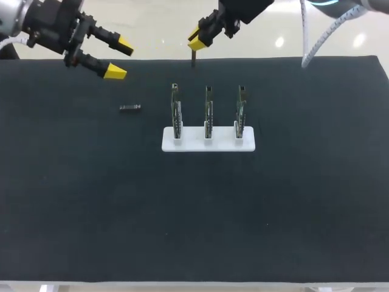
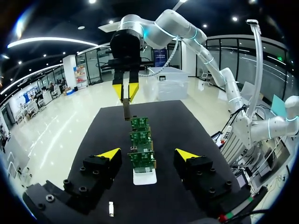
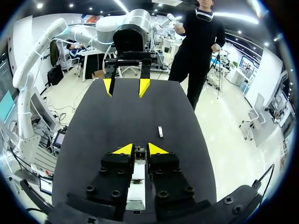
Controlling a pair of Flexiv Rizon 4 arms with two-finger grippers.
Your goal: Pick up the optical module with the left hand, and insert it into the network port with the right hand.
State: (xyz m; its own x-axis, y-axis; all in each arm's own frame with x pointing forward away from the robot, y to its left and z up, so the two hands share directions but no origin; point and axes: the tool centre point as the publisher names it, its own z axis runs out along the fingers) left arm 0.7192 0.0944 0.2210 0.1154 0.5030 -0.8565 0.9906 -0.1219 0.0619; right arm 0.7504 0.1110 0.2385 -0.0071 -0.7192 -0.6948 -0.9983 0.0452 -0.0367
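My right gripper hangs over the table's far edge, shut on a thin dark optical module that points down from its tips. In the right wrist view the module is clamped between the fingers of the right gripper. A second small module lies flat on the black cloth, left of the boards. My left gripper is open and empty at the far left, above the cloth. Three upright green circuit boards stand in a white base. They sit ahead of the left gripper.
The black cloth covers the whole table. In the left wrist view the loose module lies under the left gripper, and the right gripper hangs beyond the row of boards.
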